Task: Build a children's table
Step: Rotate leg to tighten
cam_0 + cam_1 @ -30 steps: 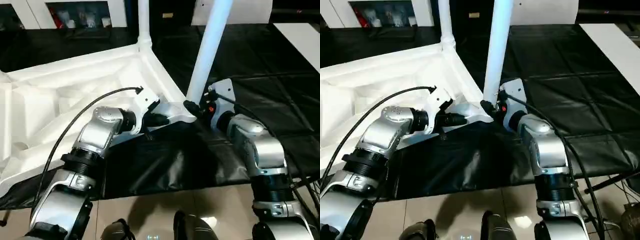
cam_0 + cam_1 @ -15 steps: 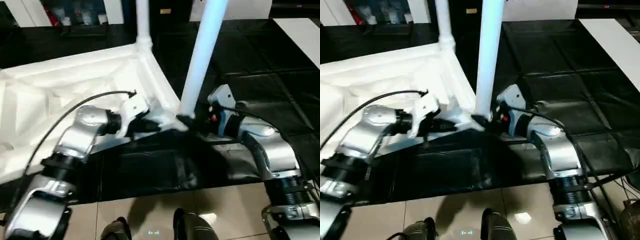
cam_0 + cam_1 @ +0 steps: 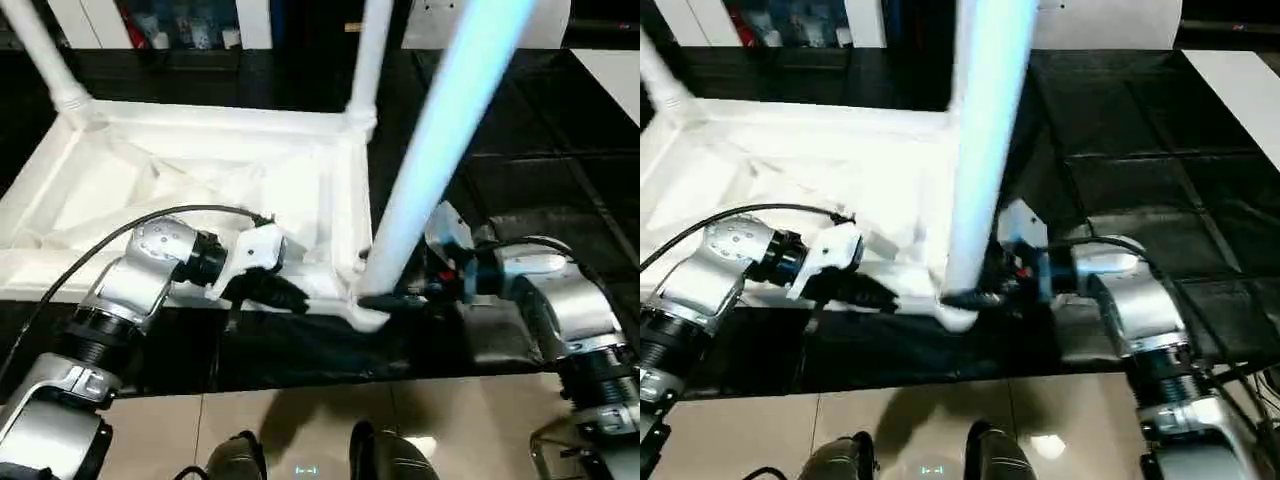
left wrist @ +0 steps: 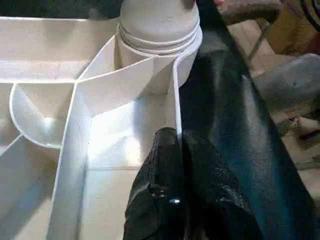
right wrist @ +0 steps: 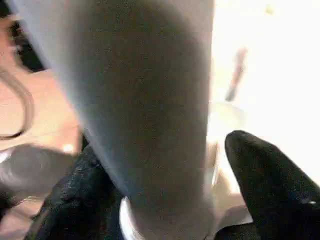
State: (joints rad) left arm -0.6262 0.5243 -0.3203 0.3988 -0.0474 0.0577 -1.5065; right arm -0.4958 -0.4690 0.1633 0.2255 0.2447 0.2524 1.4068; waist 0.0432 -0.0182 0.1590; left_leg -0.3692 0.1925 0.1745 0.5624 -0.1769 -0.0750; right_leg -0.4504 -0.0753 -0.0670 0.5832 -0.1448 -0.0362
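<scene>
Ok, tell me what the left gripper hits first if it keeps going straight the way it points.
Probably the leg seated in the corner socket, straight ahead of the left gripper, whose fingers pinch the tabletop's rim wall; depth is uncertain.

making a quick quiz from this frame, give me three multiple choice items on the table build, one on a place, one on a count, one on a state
1. Where does the left gripper grip?
A. the tabletop's side wall near the closest leg
B. a leg's tip
C. the cabinet

2. How many legs stand in the tabletop?
A. one
B. three
C. none

3. How do the right gripper's fingers stand?
A. pressed shut on nothing
B. apart, either side of the closest leg
C. clamped on the black cloth

Answers:
1 A, the left wrist view shows the fingers shut on the thin wall beside the socket.
2 B, legs rise from three corners.
3 B, the right wrist view shows a finger on each side.
</scene>
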